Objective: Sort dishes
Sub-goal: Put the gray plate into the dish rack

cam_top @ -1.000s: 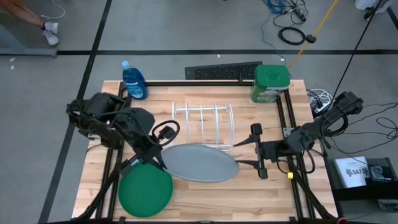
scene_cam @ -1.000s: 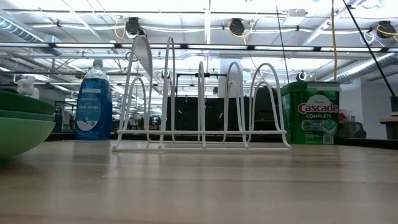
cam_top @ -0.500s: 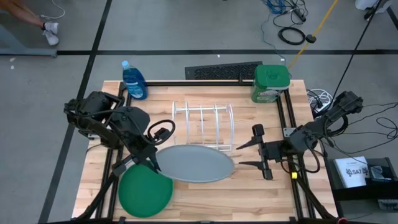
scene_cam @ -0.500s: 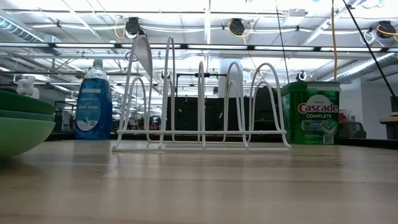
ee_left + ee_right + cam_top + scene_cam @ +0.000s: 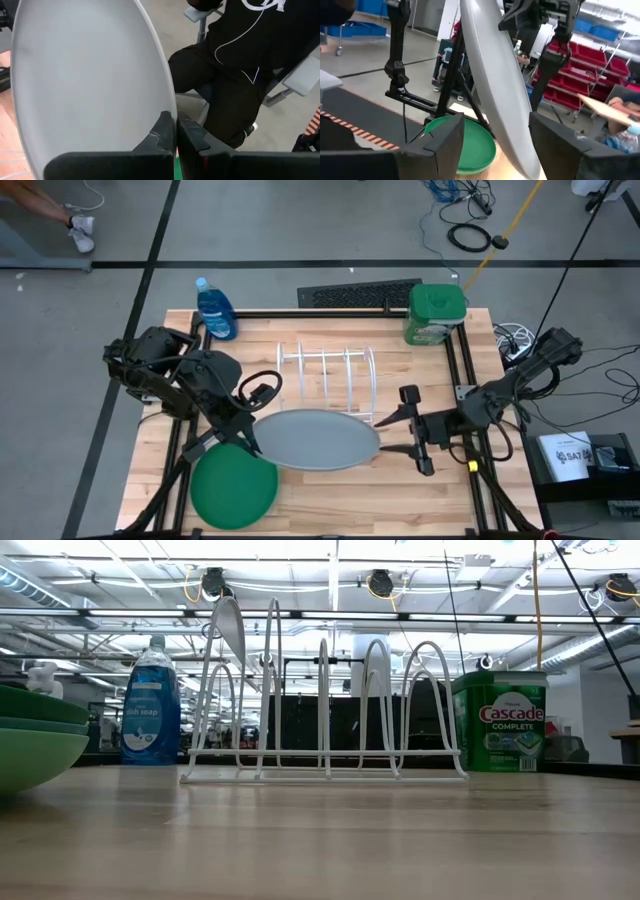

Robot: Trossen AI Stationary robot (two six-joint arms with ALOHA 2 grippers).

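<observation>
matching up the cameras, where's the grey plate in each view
High view: grey plate centre of the table, in front of the rack, its rim pinched by the left hand.
Low view: not in it.
Left wrist view: fills the picture's left, edge between the fingers.
Right wrist view: tilted edge-on through the middle.
Shared landmark: the green plate, in the high and right wrist views.

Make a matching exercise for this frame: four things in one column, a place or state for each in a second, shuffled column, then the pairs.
Things:
1. grey plate
2. green plates
3. right tool
4. white rack

Places or states:
A. stacked on the table near the left front corner
B. open, beside the plate's free edge
C. clamped at its rim by the shut left tool
D. standing with no plates in it

Pairs: 1-C, 2-A, 3-B, 4-D
</observation>
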